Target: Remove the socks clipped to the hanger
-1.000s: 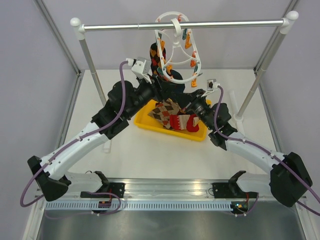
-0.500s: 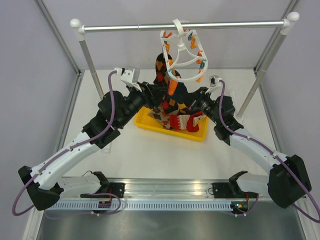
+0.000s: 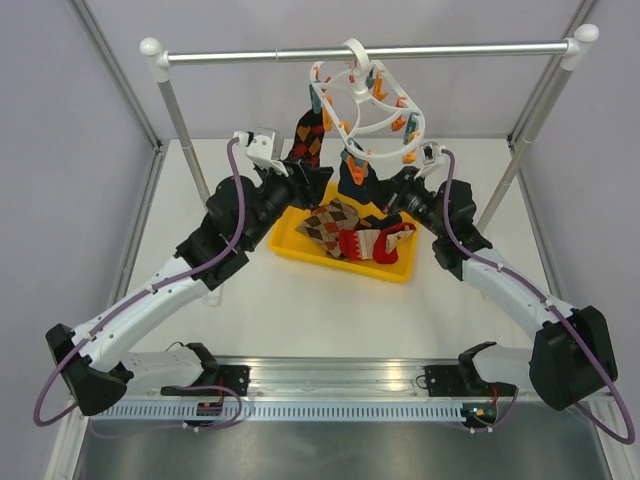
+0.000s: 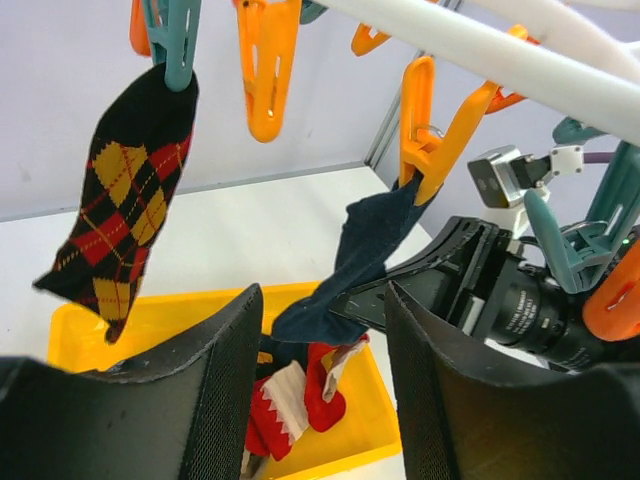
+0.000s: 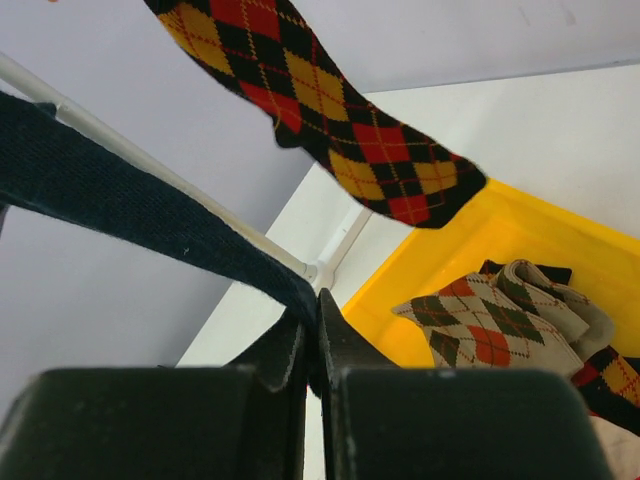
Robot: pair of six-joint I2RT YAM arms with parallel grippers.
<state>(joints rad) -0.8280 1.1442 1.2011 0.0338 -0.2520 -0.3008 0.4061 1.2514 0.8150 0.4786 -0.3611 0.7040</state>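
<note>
The white hanger (image 3: 365,95) hangs by its hook from the silver rail, with orange and teal pegs. Two socks are clipped to it. A black, red and yellow argyle sock (image 3: 308,140) (image 4: 125,200) hangs from a teal peg (image 4: 180,40). A dark navy sock (image 3: 355,180) (image 4: 365,250) hangs from an orange peg (image 4: 440,140). My right gripper (image 5: 315,305) (image 3: 385,200) is shut on the navy sock's (image 5: 120,200) lower end, and the fabric runs taut up from it. My left gripper (image 4: 322,300) (image 3: 318,185) stands open just below the pegs, nothing between its fingers.
A yellow tray (image 3: 340,262) under the hanger holds loose socks (image 3: 350,230), beige argyle (image 5: 500,320) and red and white ones. The silver rail (image 3: 250,53) crosses the back on two uprights (image 3: 185,130) (image 3: 515,170). Grey walls stand on both sides.
The hanger has swung and turned on the rail, showing more of its rings. My left gripper has opened wider and shifted under the pegs. The right gripper keeps its hold on the navy sock.
</note>
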